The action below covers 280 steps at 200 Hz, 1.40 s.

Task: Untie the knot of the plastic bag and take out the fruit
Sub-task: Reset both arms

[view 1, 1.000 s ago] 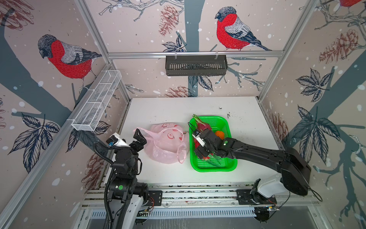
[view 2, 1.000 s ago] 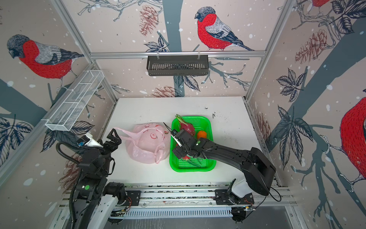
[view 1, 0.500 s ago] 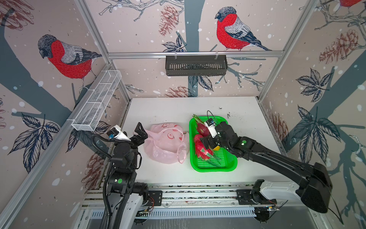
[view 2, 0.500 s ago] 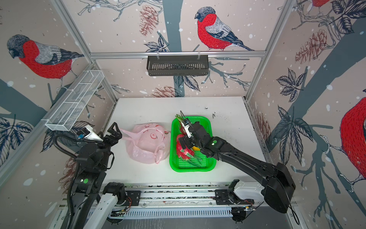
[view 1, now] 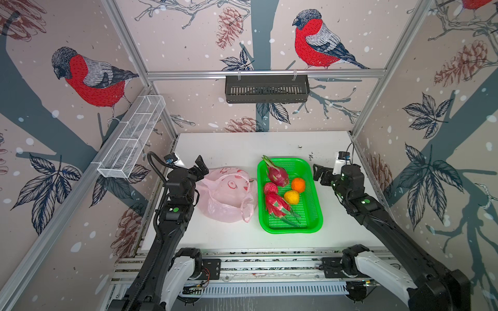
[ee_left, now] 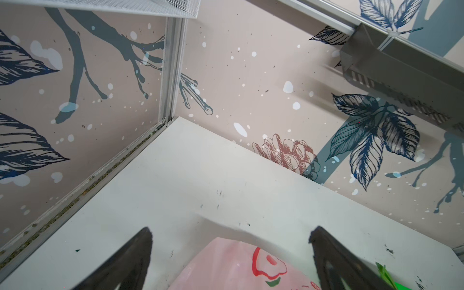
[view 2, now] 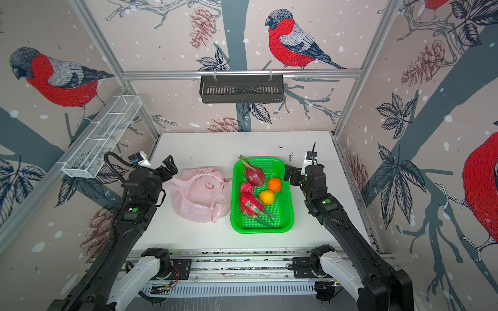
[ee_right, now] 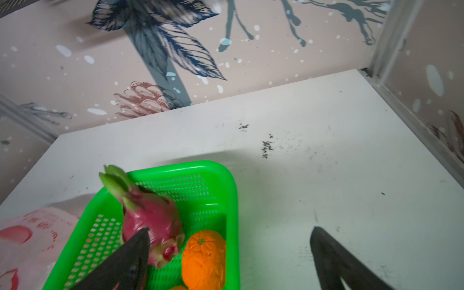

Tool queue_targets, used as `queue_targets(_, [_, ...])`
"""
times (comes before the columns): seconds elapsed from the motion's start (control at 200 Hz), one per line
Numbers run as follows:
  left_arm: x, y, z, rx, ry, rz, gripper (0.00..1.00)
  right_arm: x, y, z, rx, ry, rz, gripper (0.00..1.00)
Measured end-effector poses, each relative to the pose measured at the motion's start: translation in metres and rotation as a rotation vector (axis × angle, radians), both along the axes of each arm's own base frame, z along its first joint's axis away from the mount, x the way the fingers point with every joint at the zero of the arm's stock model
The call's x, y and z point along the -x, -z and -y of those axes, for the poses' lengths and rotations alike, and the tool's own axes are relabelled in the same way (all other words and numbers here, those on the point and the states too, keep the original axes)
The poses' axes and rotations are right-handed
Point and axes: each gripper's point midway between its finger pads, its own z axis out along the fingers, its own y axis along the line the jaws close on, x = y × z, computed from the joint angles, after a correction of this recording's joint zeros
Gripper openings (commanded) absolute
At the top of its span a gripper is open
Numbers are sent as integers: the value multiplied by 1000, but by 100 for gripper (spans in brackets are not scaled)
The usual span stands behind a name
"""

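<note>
The pale-pink plastic bag (view 1: 227, 196) (view 2: 200, 198) lies slumped and flat on the white table, its loop handles loose; no knot is in view. The fruit lies in the green tray (view 1: 289, 231) (view 2: 261, 230): one dragon fruit (view 1: 276, 175), a second dragon fruit (view 1: 277, 206), a small bumpy red fruit (view 1: 270, 187) and two citrus (view 1: 298, 185) (view 1: 291, 197). My left gripper (view 1: 201, 167) (ee_left: 229, 233) is open and empty at the bag's left edge, with the bag (ee_left: 238, 268) below its fingers. My right gripper (view 1: 319, 173) (ee_right: 229, 229) is open and empty just right of the tray.
A black slotted basket (view 1: 266, 88) hangs on the back wall. A white wire shelf (view 1: 132, 140) is fixed on the left wall. Bare table lies behind the bag and tray, and in front of them up to the front rail (view 1: 256, 253).
My right gripper has pulled out of the tray and back to its right side, uncovering the fruit. My left gripper has shifted farther back along the bag's left edge.
</note>
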Motion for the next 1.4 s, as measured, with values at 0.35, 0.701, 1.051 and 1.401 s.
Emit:
queue_targets(0.35, [-21,69,-16,-88,-72,-109,97,-5,40,82,-71,228,-32,99])
queue_targets(0.701, [-10,146,-30,-185,-133,-194,98,4,76,104,-8,319,-23,99])
queue_targets(1.051, [-5,158,-35,-259,-148,-159,98,8,68,130,99,444,66,99])
queue_targets(1.401, [-10,143,-26,-319,-91,-37,98,4,81,128,169,432,89,99])
